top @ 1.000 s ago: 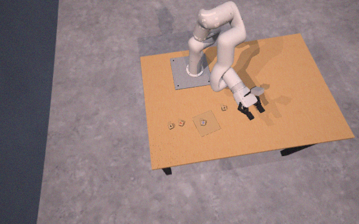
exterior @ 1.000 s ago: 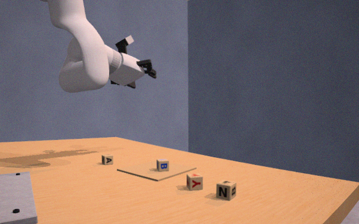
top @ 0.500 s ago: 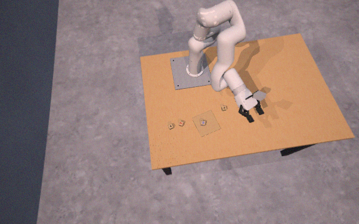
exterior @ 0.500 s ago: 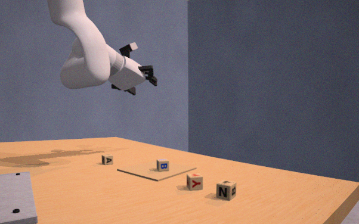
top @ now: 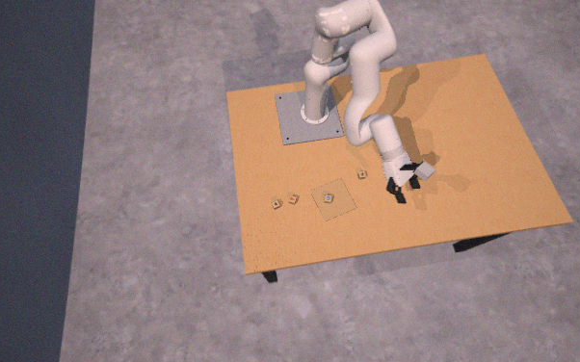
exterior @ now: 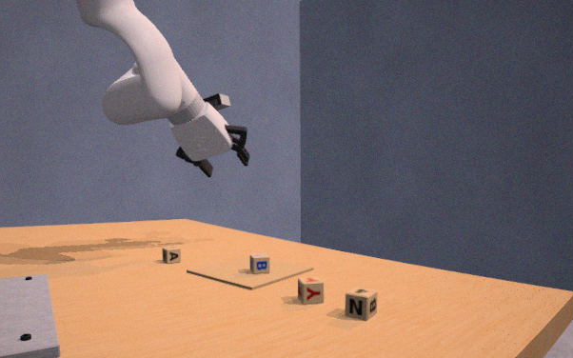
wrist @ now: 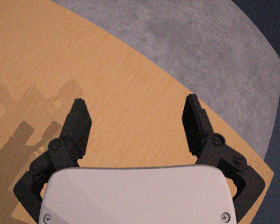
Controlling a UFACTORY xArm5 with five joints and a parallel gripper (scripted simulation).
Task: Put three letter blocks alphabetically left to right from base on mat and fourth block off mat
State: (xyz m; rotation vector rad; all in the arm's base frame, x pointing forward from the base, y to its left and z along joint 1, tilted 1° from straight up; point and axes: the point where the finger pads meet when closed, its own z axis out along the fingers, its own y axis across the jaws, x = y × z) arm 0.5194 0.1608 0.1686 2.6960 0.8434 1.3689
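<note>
The thin tan mat (top: pixel 340 210) (exterior: pixel 221 274) lies on the table. A block (top: pixel 328 197) (exterior: pixel 260 264) with a blue mark on top and a blue B on a side sits on it. A block (top: pixel 293 198) (exterior: pixel 310 290) with a red letter on top and a red Y on a side stands off the mat. Beside it is a block (top: pixel 276 204) (exterior: pixel 361 304) with a black mark on top and N and B on its sides. A fourth block (top: pixel 361 174) (exterior: pixel 171 255), with A on a side, stands off the mat's other side. The gripper (top: pixel 408 191) (exterior: pixel 227 168) (wrist: pixel 136 117) is open, empty and high above the table.
The wooden table (top: pixel 479 144) (exterior: pixel 159 314) (wrist: pixel 121 90) carries the grey base plate (top: pixel 296 130) (exterior: pixel 7 319) of the arm. In the wrist view the table's edge runs diagonally past the fingers, with grey floor (wrist: pixel 191 40) beyond. No block shows there.
</note>
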